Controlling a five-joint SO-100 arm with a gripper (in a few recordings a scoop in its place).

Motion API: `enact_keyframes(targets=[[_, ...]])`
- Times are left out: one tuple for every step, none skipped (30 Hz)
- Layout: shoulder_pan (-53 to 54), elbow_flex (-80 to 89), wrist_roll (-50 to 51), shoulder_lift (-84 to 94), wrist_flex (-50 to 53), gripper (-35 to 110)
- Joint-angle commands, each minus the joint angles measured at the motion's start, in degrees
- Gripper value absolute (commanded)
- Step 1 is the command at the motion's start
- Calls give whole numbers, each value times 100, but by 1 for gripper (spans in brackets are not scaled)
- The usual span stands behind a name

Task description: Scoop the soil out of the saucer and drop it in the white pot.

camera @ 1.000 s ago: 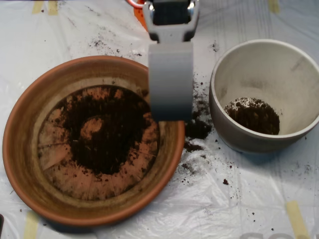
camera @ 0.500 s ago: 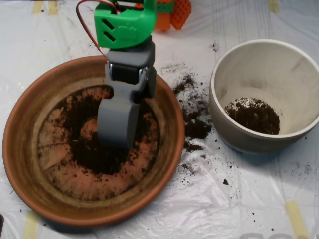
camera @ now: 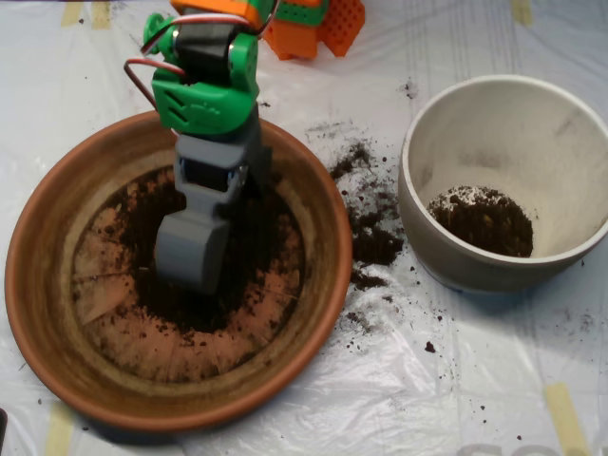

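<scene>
Inside the saucer (camera: 57,313), the scoop (camera: 193,252) sits on the soil (camera: 247,256); whether its shells are parted is unclear. The white pot (camera: 503,104) holds soil too

Robot arm, printed plastic. End tool: smooth matte grey clamshell scoop (camera: 193,252) with a rounded, barrel-like shell, joined to a grey boxy housing with a dark recessed window. Above it, a bright green angular bracket (camera: 202,103) with slotted cut-outs, holding a black servo block (camera: 204,50). Upper links: orange plastic segments (camera: 309,21), one with a perforated grid face. Thin red cable (camera: 147,76) looping at the green bracket's left.
</scene>
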Motion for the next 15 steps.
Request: enact_keyframes(targets=[[158,26,-158,176,-44,48],[158,70,-185,176,-62,48],[132,114,-211,167,-70,48],[114,167,-229,158,-70,49],[88,246,-229,193,-79,50],[62,325,-237,220,-132,50],[53,325,-246,193,-141,51],[53,264,-255,114,-97,51],[53,132,-264,-18,-18,52],[70,-9,-246,-158,88,52],[88,-114,-237,-264,132,53],[114,-193,-237,-325,132,53],[167,-299,-237,-396,132,54],[193,-439,-237,-483,158,54],[202,-633,-237,-642,229,54]])
